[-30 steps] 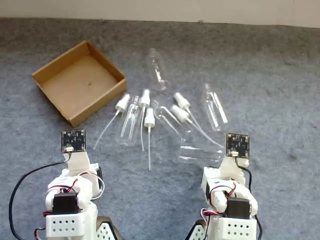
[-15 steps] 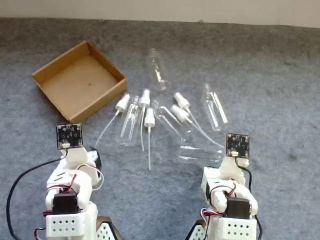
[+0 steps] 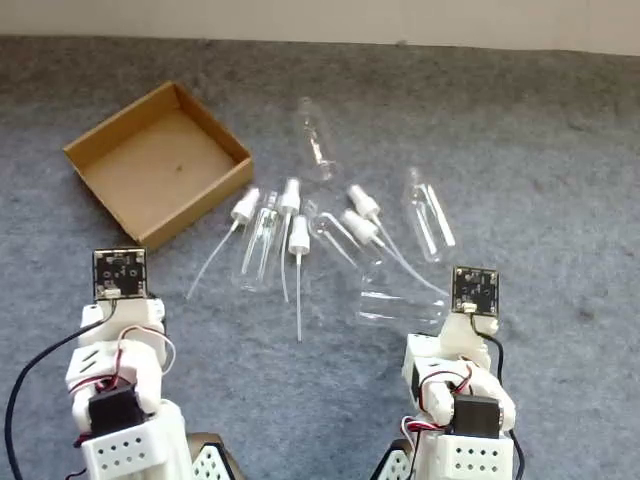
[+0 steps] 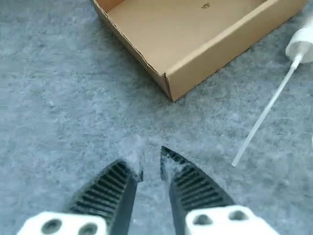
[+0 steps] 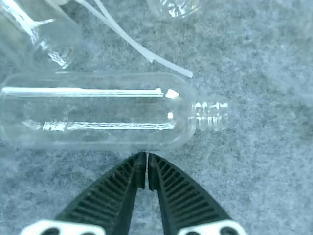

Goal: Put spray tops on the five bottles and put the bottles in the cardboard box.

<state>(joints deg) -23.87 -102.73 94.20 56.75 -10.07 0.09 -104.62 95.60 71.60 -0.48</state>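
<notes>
The left gripper (image 4: 151, 164) has its black ribbed fingers (image 4: 115, 188) a narrow way apart, holding nothing, with grey carpet showing in the slit between them. The tips point down at the carpet just short of the near corner of the cardboard box (image 4: 220, 58). Beside that corner lies one spray top (image 4: 301, 44), its thin dip tube (image 4: 264, 115) stretched across the carpet towards the gripper. On the bare floor of the box sits a small dark mark (image 4: 205, 6), too small to read.

The right gripper (image 5: 147, 161) has its fingertips pressed together and grips nothing. They sit just beside the flank of a clear bottle (image 5: 93, 112) that lies on its side, its threaded neck (image 5: 211, 117) open and uncapped. Another dip tube (image 5: 137, 49) lies across the carpet just beyond this bottle.

From above, both arms sit folded at the table's near edge, the left arm (image 3: 115, 400) turned towards the left edge and the right arm (image 3: 460, 390) facing straight ahead. The cardboard box (image 3: 100, 140) rests open towards the far left corner of the table (image 3: 560, 130). The five bottles lie capless around the middle of the table with the white spray tops loose among them
</notes>
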